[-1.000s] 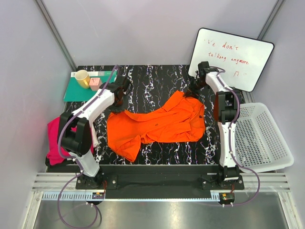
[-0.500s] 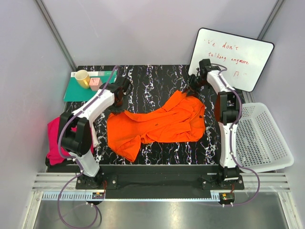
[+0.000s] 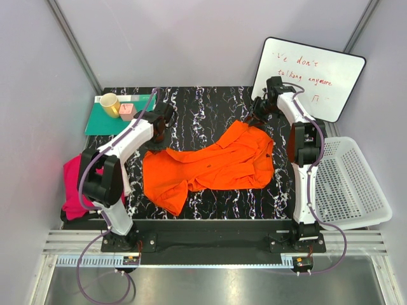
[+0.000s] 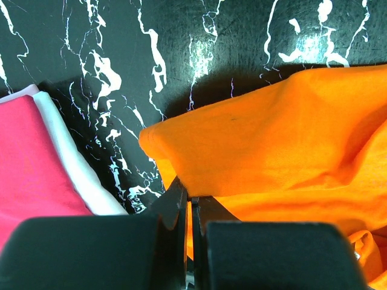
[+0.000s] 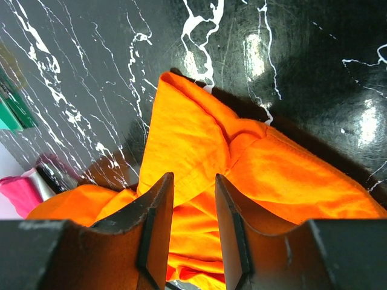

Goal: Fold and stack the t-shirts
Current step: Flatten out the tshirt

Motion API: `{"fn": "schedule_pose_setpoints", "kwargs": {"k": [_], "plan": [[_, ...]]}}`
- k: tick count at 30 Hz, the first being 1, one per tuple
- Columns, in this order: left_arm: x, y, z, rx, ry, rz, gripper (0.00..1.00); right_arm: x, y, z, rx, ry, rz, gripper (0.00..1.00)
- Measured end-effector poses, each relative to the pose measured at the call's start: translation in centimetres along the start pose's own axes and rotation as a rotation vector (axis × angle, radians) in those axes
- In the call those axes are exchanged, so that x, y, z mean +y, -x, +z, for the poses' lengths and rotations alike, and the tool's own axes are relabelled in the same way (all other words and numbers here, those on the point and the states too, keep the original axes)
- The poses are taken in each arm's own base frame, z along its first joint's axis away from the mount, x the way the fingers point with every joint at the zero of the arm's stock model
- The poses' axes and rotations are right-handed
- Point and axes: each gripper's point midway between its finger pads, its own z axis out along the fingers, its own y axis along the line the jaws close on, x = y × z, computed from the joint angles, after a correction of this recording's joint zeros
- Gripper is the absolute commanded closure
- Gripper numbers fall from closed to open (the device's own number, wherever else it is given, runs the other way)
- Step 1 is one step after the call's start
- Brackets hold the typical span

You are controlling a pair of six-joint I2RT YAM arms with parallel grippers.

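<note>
Top view: an orange t-shirt [image 3: 210, 162] lies opened out and rumpled across the middle of the black marble table [image 3: 210, 101]. One sleeve is bunched toward the near left. A magenta t-shirt [image 3: 73, 187] sits folded at the table's left edge, partly hanging over it. Both my arms reach forward from their bases. My left pincer [image 3: 159, 130] is at the orange shirt's far left corner, and my right pincer [image 3: 256, 117] is at its far right peak. A teal mat [image 3: 102, 122] with a yellow mug [image 3: 109, 103] on it lies in the far left corner. A whiteboard [image 3: 311, 76] leans at the far right, and a white basket [image 3: 350, 184] stands off the table's right side.

Left wrist view: my left pincer [image 4: 187, 196] is drawn nearly together, down to a thin slit. Orange cloth [image 4: 272, 139] shows inside that slit, pinched at the shirt's edge. The shirt's corner folds into a soft point just ahead of the tips. The magenta t-shirt [image 4: 30, 157] fills the left, edged by a pale strip, a closeness the top view does not show.

Right wrist view: my right pincer [image 5: 193, 193] stands moderately apart, its fingers [image 5: 157, 223] either side of a raised orange fold [image 5: 199, 139]. I cannot tell whether they touch it. The overhead view hides this gap.
</note>
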Motion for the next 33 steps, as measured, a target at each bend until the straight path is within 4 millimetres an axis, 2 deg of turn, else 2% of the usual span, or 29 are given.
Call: {"fn": "schedule_pose_setpoints", "kwargs": {"k": [21, 33], "plan": [[-0.1, 0.0, 0.0, 0.001, -0.003, 0.000, 1.00, -1.2, -0.2, 0.5, 0.001, -0.043, -0.014, 0.59], [0.0, 0.0, 0.0, 0.001, -0.003, 0.001, 1.00, -2.5, -1.3, 2.9, 0.050, -0.066, 0.001, 0.62]]}}
